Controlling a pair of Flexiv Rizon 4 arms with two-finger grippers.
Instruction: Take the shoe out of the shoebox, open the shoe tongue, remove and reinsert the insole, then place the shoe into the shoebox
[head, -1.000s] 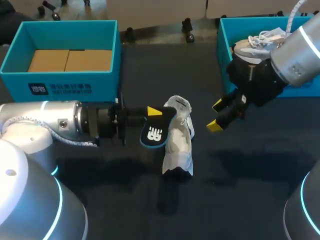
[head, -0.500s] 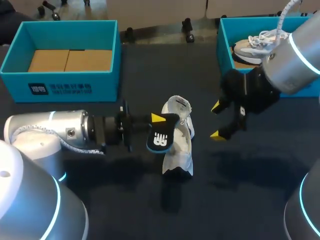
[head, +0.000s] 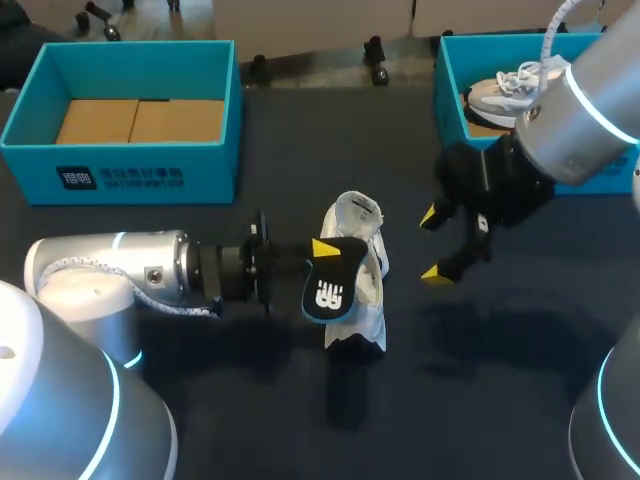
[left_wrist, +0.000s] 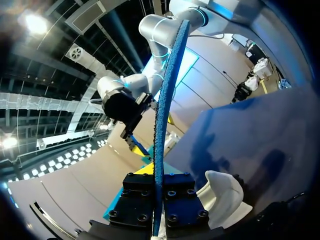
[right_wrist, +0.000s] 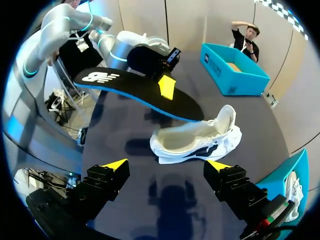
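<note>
1. Now the shoe (head: 358, 300) lies mid-table. It is white and soft-walled, its mouth gapes, and nothing holds it.
2. The insole (head: 328, 287) is thin, black with a blue rim. It hangs just beside the shoe, not inside it, with one end pinched in the left gripper (head: 322, 262).
3. The right gripper (head: 432, 243) hovers near, spread wide and empty.
4. Risk: held by one end, the floppy insole may buckle or snag the collar. A push would probably slide the loose shoe across the smooth table (head: 500, 390).
5. A slack pinch could let the insole slip.
6. The teal box (head: 445, 80) stands beyond, with another shoe inside.

Robot lab, left arm (head: 110, 270), right arm (head: 585, 120), table (head: 300, 140)
</note>
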